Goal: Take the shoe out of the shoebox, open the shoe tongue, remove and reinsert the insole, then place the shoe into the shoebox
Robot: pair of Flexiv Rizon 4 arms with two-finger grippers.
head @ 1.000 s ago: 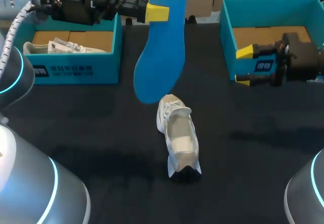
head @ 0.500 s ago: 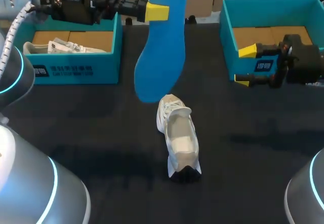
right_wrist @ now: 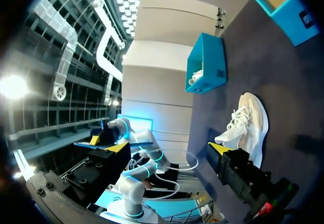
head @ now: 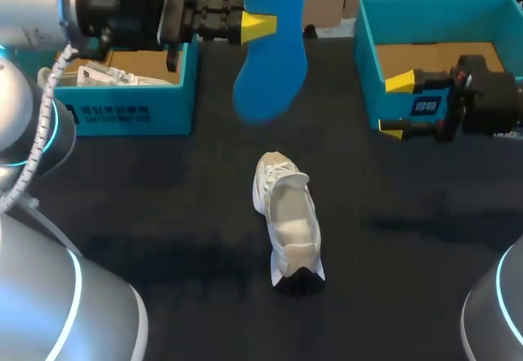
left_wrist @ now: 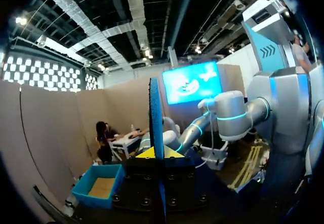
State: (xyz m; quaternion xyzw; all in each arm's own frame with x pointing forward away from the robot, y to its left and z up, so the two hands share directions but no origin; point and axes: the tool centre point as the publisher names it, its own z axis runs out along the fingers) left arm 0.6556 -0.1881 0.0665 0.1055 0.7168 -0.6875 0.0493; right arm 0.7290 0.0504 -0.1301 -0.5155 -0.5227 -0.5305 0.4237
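- Clamped left gripper (head: 263, 26) on blue insole (head: 271, 91) above white shoe (head: 288, 214).
- Held right gripper (head: 395, 106) apart, empty.
- Saw unreadable dark print (head: 102, 114) on left shoebox (head: 181, 91).

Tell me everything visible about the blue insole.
The blue insole is flat, plain, foam-looking, its rounded end pointing down. It hangs upright above the table, clamped between the left gripper's fingers, its upper end cut off in the head view. It touches nothing else, clear of the white shoe.
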